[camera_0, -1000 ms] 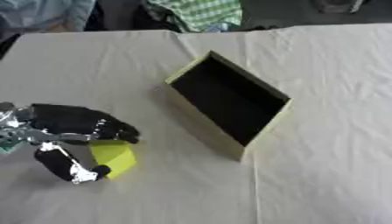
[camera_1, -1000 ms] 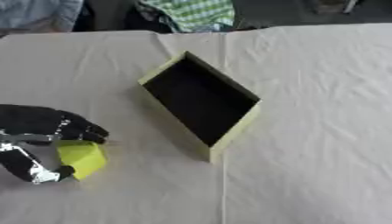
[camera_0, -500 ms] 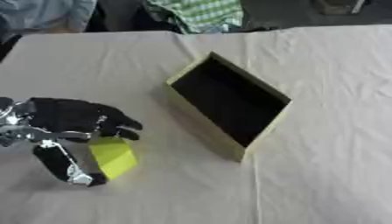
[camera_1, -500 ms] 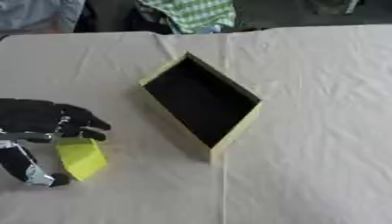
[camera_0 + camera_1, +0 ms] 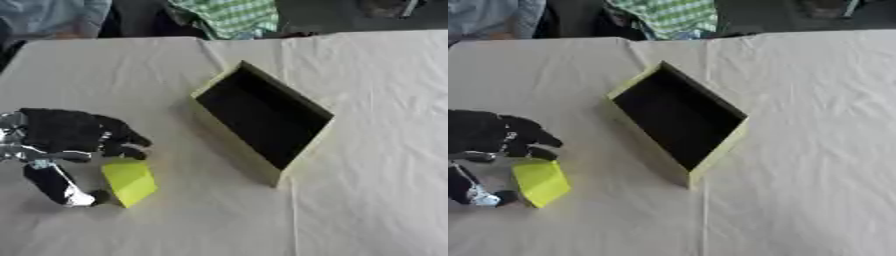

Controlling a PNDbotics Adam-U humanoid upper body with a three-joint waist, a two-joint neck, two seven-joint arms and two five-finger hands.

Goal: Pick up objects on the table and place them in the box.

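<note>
The left hand (image 5: 66, 137) came in from the left edge and hung low over the cloth-covered counter (image 5: 367, 190), its black back turned up toward the camera. Its fingers (image 5: 122, 142) were curled forward and downward, their tips just above the upper edge of the yellow block (image 5: 129, 181). The thumb (image 5: 57, 184), black with a silvery section behind its black tip, reached down along the block's left side, and that tip sat just beside the block's lower left corner. So the block lay in the gap between fingers and thumb, bracketed from above and from the left. Whether the fingertips actually touched it could not be told from either view; the thumb tip appeared to stand slightly apart from it. The block itself rested on the counter, tilted askew, its lighter top face uppermost.

The box (image 5: 262, 122) stood well apart to the right of the block, near the middle of the counter, turned at a diagonal. Its walls were pale yellow and its inside dark, with nothing visible in it. The right hand did not appear in either view.
</note>
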